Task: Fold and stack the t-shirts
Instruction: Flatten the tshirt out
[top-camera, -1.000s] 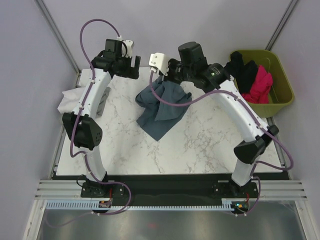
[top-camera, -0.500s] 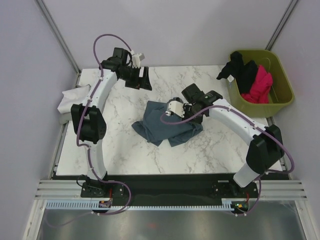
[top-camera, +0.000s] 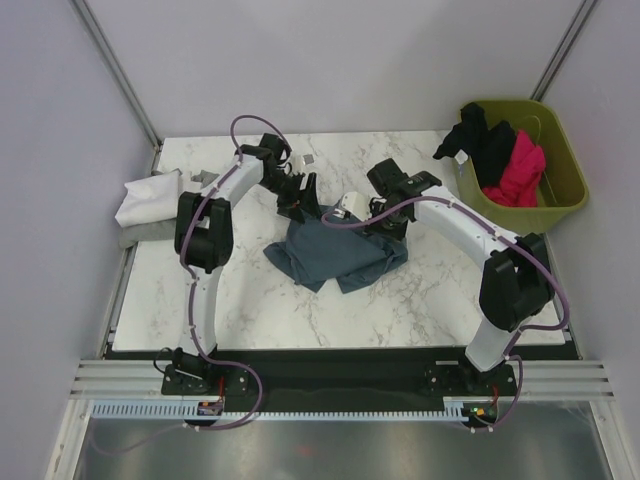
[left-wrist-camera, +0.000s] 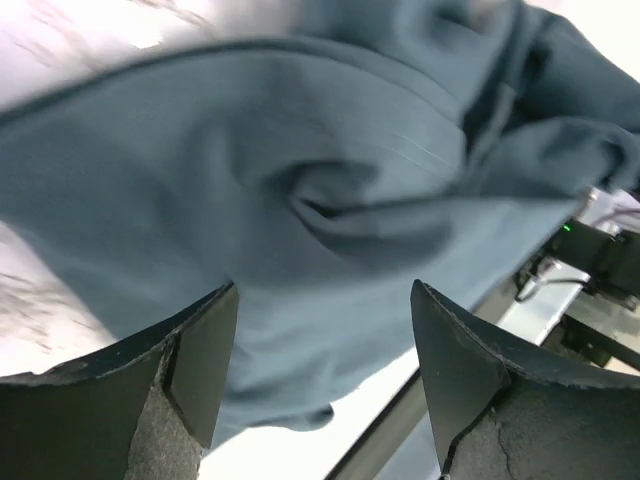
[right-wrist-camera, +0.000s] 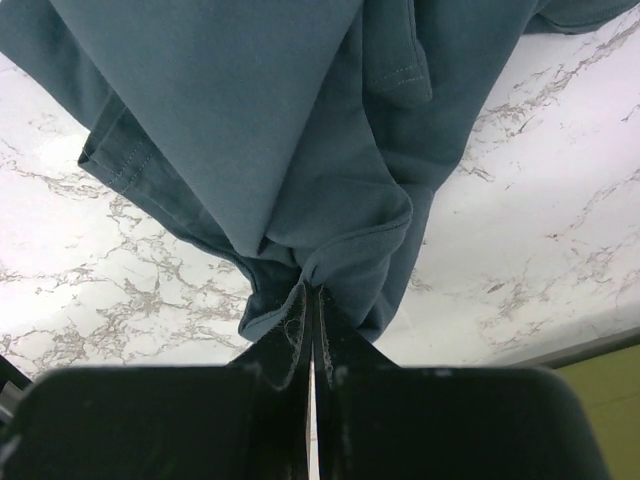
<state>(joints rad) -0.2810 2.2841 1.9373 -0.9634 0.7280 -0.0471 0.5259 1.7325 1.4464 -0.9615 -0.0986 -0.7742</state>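
- At frame centre in the top view, the blue-grey t-shirt (top-camera: 335, 255) is lying crumpled on the table (top-camera: 250, 300).
- Right gripper (right-wrist-camera: 310, 325) is pinching a bunched fold (jaws closed on cloth); left gripper (left-wrist-camera: 325, 330) is hovering wide above.
- Likely handling soft, limp, light; seamed hems are looking like the best hold.

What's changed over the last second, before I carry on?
The right gripper, shut on the blue-grey shirt throughout, lowered it from the far edge onto mid-table, where it lies crumpled. The left gripper swung in from the far left corner and hovers open over the shirt's far edge. The white shirt and bin stayed put.
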